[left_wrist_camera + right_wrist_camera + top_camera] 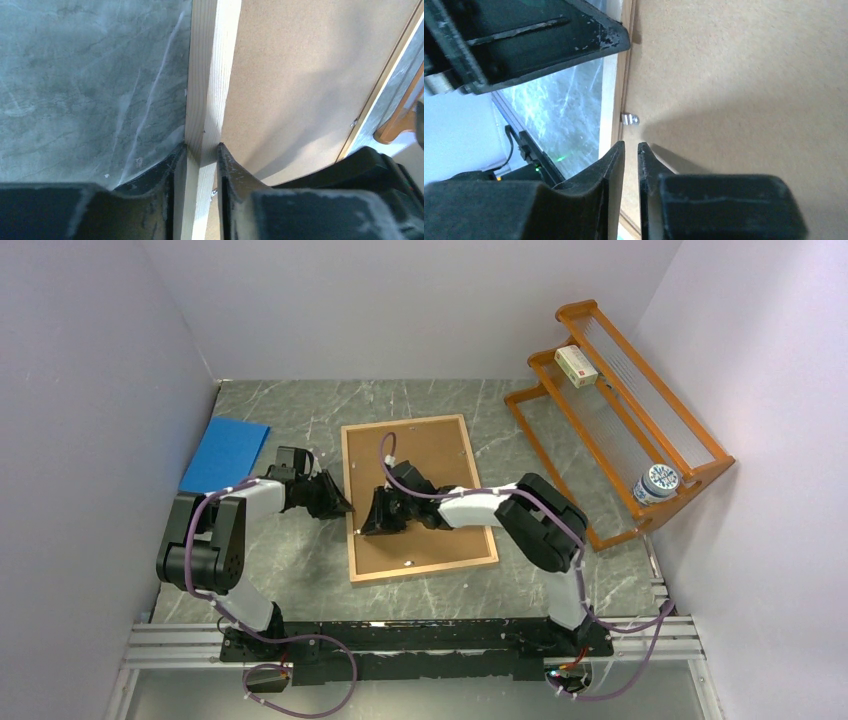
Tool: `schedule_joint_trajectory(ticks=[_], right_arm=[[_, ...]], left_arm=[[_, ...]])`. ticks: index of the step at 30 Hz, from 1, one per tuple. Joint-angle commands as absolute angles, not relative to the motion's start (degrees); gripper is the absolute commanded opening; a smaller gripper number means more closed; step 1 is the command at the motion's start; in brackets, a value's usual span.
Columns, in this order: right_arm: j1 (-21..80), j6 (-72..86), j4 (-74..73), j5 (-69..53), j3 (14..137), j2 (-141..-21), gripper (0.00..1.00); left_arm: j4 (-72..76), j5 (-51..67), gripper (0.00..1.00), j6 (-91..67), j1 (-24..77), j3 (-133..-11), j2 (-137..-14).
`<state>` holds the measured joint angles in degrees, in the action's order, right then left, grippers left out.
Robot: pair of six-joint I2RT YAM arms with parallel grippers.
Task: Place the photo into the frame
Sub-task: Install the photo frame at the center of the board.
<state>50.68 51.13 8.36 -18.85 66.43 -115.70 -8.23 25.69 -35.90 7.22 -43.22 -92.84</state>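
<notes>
The frame (430, 568) lies face down on the table, its narrow light wooden border around a brown hardboard backing (425, 455). The photo is hidden. My left gripper (345, 507) is shut on the frame's left border; in the left wrist view its fingers (202, 147) clamp the pale wood strip (212, 75) from both sides. My right gripper (368, 525) is over the backing just inside the same left edge. Its fingers (631, 145) are almost together with nothing between them, just short of a small metal clip (630, 119) on the backing (734, 75).
A plain blue sheet (226, 453) lies at the back left. An orange slatted rack (620, 420) stands at the right, holding a small box (576, 366) and a blue-and-white jar (656, 483). White walls close in the table on three sides.
</notes>
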Motion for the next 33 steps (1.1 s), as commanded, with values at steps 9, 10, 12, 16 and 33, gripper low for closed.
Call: schedule_joint_trajectory(ticks=[9, 10, 12, 16, 33], right_arm=[[45.48, 50.05, 4.43, -8.16, 73.28, -111.87, 0.33], [45.02, 49.89, 4.29, -7.79, 74.59, -113.04, 0.34], [44.34, 49.52, 3.61, -7.94, 77.93, -115.64, 0.36], [44.06, 47.62, 2.58, -6.41, 84.69, -120.61, 0.37], [42.36, 47.84, 1.74, -2.03, 98.87, -134.46, 0.37]], left_arm=[[-13.64, 21.41, 0.51, -36.6, 8.13, -47.53, -94.41], [-13.27, 21.1, 0.52, -36.56, 8.09, -47.73, -94.65], [-12.42, 20.6, 0.52, -36.43, 8.09, -48.21, -95.41], [-12.06, 19.28, 0.44, -36.09, 8.09, -49.19, -97.64], [-13.73, 21.4, 0.24, -34.5, 8.09, -49.25, -99.64]])
